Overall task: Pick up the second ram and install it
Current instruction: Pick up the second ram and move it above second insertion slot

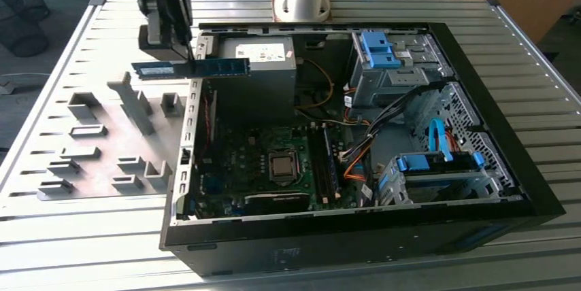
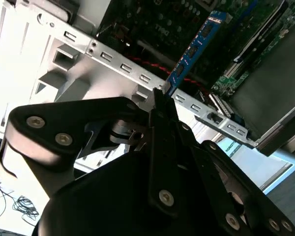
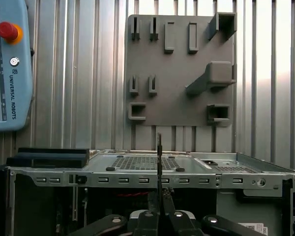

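One long, thin bluish-green memory stick with dark chips [image 1: 218, 66] hangs level in the air, pinched near its middle between the black jaws, which are closed down to the board's thickness. In the exterior view it straddles the wall of the open black computer case [image 1: 363, 243] at a corner on that view's left. One end is over the grey plastic holder plate [image 1: 105, 117], the other over the silver power supply box [image 1: 272, 73]. The black slot rails [image 1: 324, 162] on the motherboard lie well apart from it. In the first wrist view the memory stick [image 3: 159, 152] shows edge-on, rising straight from between the jaws. Case and plate rest on the slatted metal counter [image 1: 73, 243].
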You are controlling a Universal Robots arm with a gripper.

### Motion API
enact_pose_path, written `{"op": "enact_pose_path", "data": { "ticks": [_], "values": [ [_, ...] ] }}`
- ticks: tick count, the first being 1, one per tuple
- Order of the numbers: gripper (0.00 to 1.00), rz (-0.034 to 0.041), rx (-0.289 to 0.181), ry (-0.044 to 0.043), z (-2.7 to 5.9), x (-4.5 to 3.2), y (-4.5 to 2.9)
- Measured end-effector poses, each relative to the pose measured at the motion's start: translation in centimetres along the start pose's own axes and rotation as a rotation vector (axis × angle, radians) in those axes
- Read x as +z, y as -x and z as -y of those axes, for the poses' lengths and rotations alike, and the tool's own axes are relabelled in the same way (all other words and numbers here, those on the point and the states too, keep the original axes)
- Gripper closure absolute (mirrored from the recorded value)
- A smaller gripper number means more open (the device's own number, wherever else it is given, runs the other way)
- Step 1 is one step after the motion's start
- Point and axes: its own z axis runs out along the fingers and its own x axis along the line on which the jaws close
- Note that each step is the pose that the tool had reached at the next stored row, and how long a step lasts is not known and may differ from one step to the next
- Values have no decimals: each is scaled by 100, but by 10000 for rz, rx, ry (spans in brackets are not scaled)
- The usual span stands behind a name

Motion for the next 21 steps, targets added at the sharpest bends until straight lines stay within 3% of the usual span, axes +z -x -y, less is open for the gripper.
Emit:
{"op": "enact_pose_path", "data": {
  "ticks": [21],
  "values": [
    [86, 0, 0, 0, 490, -7, -2]
  ]
}}
